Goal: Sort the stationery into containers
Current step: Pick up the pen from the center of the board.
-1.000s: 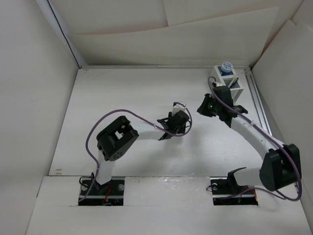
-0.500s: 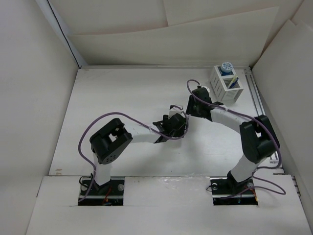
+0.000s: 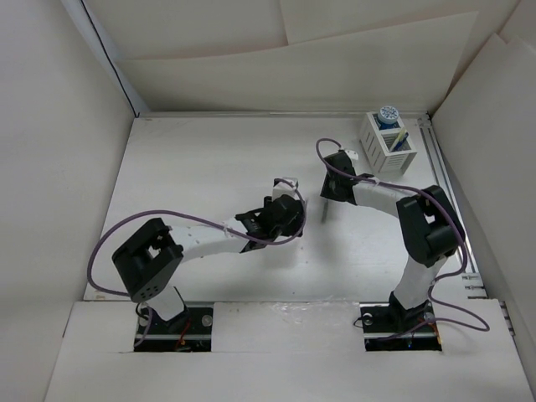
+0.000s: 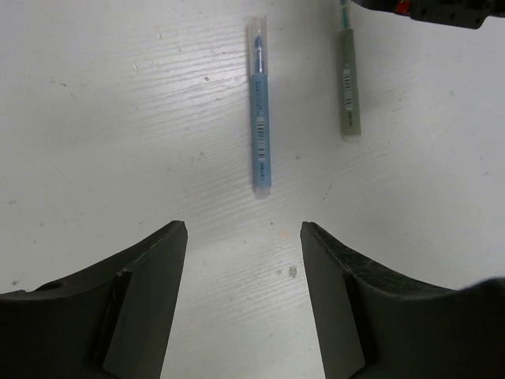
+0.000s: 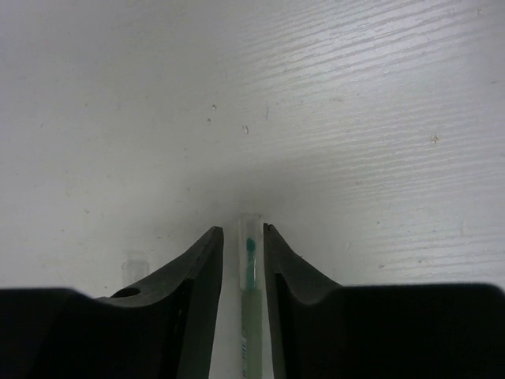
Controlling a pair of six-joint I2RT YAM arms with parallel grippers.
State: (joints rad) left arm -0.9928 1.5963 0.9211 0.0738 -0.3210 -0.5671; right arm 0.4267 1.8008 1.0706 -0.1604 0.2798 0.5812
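Note:
Two pieces of stationery lie side by side on the table: a light-blue stick (image 4: 260, 110) and a pale greenish stick (image 4: 348, 87) with a green tip under a clear cap (image 5: 250, 257). My right gripper (image 5: 238, 230) (image 3: 327, 194) is down over the greenish stick. Its jaws stand narrowly either side of it, and a sliver of table shows beside the left jaw. My left gripper (image 4: 243, 229) (image 3: 290, 188) is open and empty, a short way back from the blue stick. The white slatted container (image 3: 381, 151) holds a blue-and-white roll (image 3: 387, 115) and a pale yellowish stick (image 3: 400, 142).
The container stands in the back right corner beside a metal rail (image 3: 444, 188) along the right wall. White walls close in the table on the left, back and right. Purple cables (image 3: 327, 144) loop over both arms.
My right arm has swung left from the container down onto the greenish stick, its jaws opening and then narrowing. My left arm has drawn back to the left and its gripper has opened.

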